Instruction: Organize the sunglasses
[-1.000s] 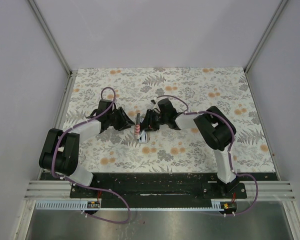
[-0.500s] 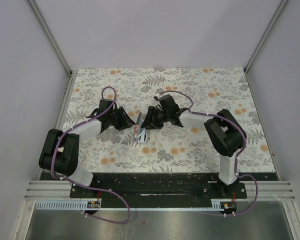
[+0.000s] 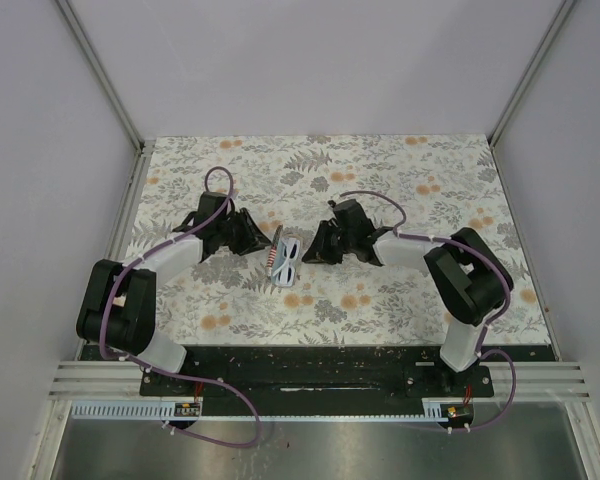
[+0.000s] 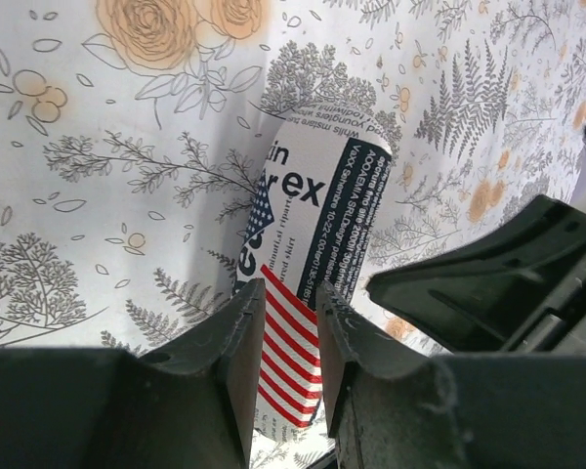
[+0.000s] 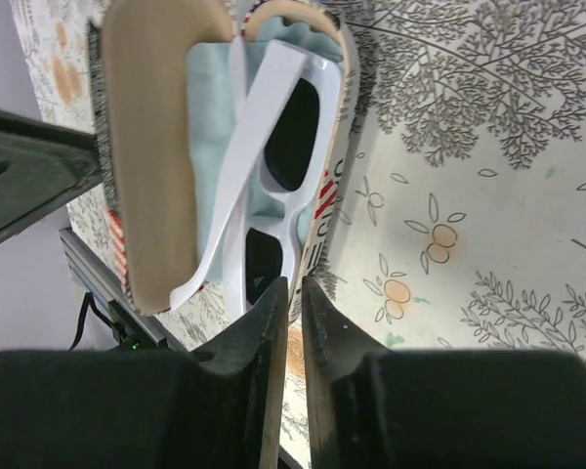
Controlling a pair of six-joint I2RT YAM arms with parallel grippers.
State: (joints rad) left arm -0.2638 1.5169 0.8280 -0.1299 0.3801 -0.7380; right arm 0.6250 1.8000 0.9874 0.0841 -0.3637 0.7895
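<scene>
White sunglasses (image 5: pixel 278 186) on cloth (image 5: pixel 207 127) in case (image 5: pixel 146 147); left hand (image 4: pixel 288 303) tight on case, right hand (image 5: pixel 293 293) closing on its rim.

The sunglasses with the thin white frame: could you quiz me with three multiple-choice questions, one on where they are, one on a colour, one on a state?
1. Where do the white-framed, dark-lensed sunglasses lie?
A inside the oval stars-and-stripes case, on the light blue cloth
B under the cloth
C outside the case

2. The case's lining is:
A green
B black
C tan

3. The case is:
A zipped shut
B open
C upside down

Answers:
1. A, the right wrist view shows them on the cloth in the case.
2. C, the inside is tan.
3. B, its contents are exposed.
</scene>
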